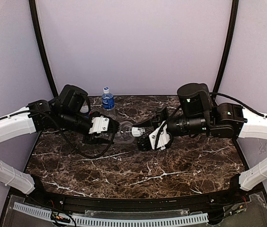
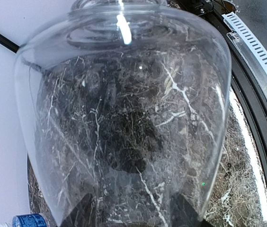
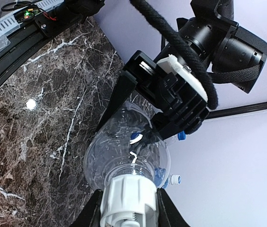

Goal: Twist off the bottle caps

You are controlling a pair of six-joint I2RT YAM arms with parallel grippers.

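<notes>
From above, both arms reach in over the marble table (image 1: 171, 165) and meet near its middle; the clear bottle (image 1: 124, 131) is held tilted in the air, neck end higher, between them, base to the left and neck to the right. The left gripper (image 1: 116, 130) is clamped around its body, and the right gripper (image 1: 138, 132) meets its neck end, with the white cap showing at those jaws. A water bottle (image 1: 107, 99) with a blue label stands upright by the back wall, well apart from both arms.

The left wrist view is almost filled by the clear bottle, seen from the side with the marble veins showing through its wall; two dark fingers (image 2: 84, 215) press against it at the bottom edge, one on each side. The water bottle's label peeks in at the lower left corner; a white slotted strip (image 2: 254, 47) runs along the table's near edge; the start of the neck shows at the top edge.

The right wrist view shows the white cap (image 3: 129, 198) plainly; it sits on the bottle's neck with the right fingers (image 3: 92, 213) closed against its two sides. Beyond it the bottle's shoulder swells, gripped further up by the black left jaws. Just right of the bottle a dark blue cap (image 3: 181, 136) and a pale cap (image 3: 174, 179) show against the wall; the overhead view shows no dark blue one.
</notes>
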